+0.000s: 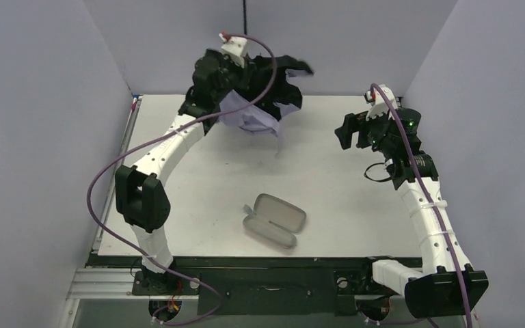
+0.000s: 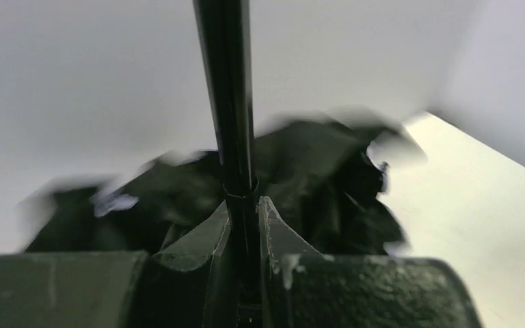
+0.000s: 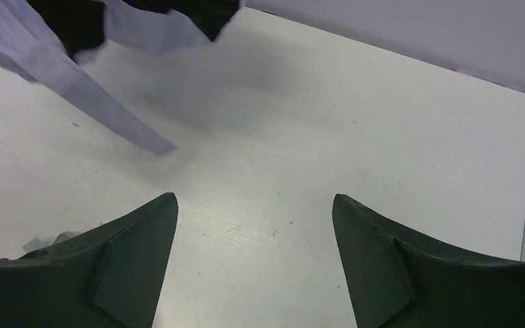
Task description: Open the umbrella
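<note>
Left wrist view shows the left gripper (image 2: pixel 246 203) pinching the thin black shaft (image 2: pixel 227 82) of the umbrella (image 1: pixel 253 119), which is held aloft, crumpled, well beyond the hard case (image 1: pixel 274 220). Beyond the case's right end, the right gripper (image 3: pixel 254 198) hangs spread and empty. With only one pinch on it, the smooth shaft could slip or twist, leaving the canopy half-shut.

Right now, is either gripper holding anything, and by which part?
The left gripper grips the umbrella by its thin black shaft. The right gripper is open and empty.

Left claw (image 2: pixel 245 206) tight; right claw (image 3: pixel 254 199) wide apart
</note>
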Robot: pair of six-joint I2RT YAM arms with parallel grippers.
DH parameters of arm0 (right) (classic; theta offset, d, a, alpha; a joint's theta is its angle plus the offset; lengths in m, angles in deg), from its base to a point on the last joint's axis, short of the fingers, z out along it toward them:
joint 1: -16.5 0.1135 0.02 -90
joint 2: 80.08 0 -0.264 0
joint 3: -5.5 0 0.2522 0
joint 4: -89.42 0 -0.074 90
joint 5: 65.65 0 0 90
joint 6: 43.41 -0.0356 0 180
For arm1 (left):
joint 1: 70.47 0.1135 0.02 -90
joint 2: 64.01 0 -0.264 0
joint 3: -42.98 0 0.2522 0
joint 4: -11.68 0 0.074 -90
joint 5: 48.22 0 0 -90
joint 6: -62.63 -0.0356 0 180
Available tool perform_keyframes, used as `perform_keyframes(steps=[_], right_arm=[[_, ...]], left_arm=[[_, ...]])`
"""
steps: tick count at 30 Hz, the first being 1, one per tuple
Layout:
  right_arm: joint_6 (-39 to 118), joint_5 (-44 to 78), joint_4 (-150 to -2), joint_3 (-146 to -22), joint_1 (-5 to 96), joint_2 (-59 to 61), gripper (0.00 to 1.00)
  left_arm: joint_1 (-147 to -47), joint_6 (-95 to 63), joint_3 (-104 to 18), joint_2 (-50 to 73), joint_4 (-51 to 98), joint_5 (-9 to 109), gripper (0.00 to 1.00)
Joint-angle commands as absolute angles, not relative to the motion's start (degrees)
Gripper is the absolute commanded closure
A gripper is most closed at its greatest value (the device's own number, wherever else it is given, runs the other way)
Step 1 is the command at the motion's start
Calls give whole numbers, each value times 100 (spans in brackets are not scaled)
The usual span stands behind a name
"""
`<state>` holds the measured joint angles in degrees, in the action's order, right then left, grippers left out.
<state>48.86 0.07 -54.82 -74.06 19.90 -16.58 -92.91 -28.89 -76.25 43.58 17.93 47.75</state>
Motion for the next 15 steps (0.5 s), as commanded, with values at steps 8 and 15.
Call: perform_keyframes(steps=[8,15], right_arm=[[4317,-901,-6126,-8053,1993,-1556,40],[4001,-1033,-6683,-8303,2724,-1232,45]], left_arm=[[-9862,-2288,-7965,4082,968,5397,100],[-10241,-2158,-7629,3844,744,5508,100]])
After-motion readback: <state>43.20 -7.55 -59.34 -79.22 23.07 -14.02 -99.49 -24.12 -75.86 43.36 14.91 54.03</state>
